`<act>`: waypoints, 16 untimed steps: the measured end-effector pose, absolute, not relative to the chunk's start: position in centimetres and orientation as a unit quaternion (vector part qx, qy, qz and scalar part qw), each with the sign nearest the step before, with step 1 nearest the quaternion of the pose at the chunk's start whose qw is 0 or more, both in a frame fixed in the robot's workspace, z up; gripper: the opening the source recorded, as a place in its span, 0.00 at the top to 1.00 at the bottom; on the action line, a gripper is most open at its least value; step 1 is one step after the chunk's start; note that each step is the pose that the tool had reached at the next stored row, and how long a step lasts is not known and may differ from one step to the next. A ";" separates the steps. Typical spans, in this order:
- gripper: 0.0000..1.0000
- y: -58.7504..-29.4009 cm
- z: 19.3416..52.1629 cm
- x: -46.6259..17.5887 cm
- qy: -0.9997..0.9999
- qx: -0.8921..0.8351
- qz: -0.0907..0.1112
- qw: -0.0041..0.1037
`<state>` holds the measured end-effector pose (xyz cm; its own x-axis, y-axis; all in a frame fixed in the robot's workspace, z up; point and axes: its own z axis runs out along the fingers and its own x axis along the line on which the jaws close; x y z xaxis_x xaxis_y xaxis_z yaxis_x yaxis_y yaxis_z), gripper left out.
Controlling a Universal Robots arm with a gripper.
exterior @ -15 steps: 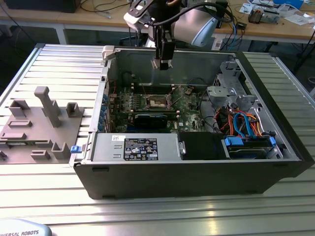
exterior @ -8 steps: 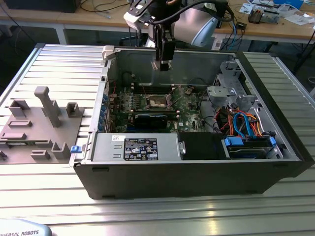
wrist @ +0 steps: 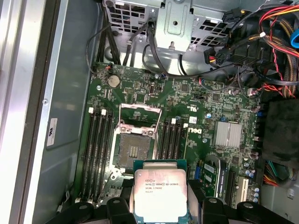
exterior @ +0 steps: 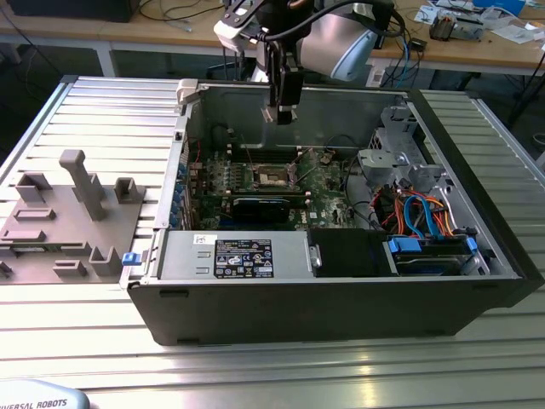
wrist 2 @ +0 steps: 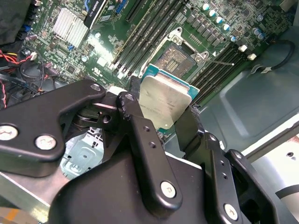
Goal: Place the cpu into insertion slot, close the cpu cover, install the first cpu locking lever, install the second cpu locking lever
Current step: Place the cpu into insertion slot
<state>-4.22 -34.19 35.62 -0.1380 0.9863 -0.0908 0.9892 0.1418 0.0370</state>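
Observation:
My gripper (exterior: pixel 283 109) hangs above the open computer case, over the green circuit board (exterior: pixel 319 200). It is shut on the cpu (wrist: pixel 161 191), a thin square chip with its silvery face showing in both wrist views. Black fingers (wrist 2: pixel 140 135) clamp the cpu (wrist 2: pixel 163 100) on two opposite edges, and it sits well above the board. The insertion slot (wrist: pixel 134 149) is a dark square recess with a metal rim and lies bare; it is also seen as insertion slot (wrist 2: pixel 180 56) and insertion slot (exterior: pixel 274 176). The cpu cover (wrist: pixel 140 111) stands swung open at the slot's far side.
Long black memory slots (wrist: pixel 96 140) flank the socket on both sides. A silver heat sink (wrist: pixel 227 134) and card slots lie beyond. The case also holds a labelled power supply (exterior: pixel 243 258), a metal drive cage (exterior: pixel 396 145) and loose coloured cables (exterior: pixel 426 213). A grey parts fixture (exterior: pixel 68 213) sits outside.

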 end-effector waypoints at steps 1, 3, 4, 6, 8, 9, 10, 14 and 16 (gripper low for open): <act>0.46 -34.2 35.6 -4.2 0.754 0.655 -0.016 0.046; 0.46 -34.2 35.6 -4.2 0.754 0.655 -0.016 0.047; 0.46 -34.2 35.5 -4.2 0.754 0.655 -0.016 0.047; 0.46 -34.2 35.5 -4.2 0.754 0.655 -0.016 0.047; 0.46 -34.2 35.4 -4.2 0.754 0.655 -0.016 0.047; 0.46 -34.2 35.4 -4.2 0.754 0.655 -0.016 0.046; 0.46 -34.2 35.3 -4.2 0.754 0.655 -0.016 0.046; 0.46 -34.2 34.9 -4.2 0.754 0.655 -0.016 0.047; 0.46 -34.2 34.8 -4.2 0.754 0.655 -0.016 0.047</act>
<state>-4.22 -34.19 34.76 -0.1380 0.9862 -0.0910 0.9892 0.1418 0.0369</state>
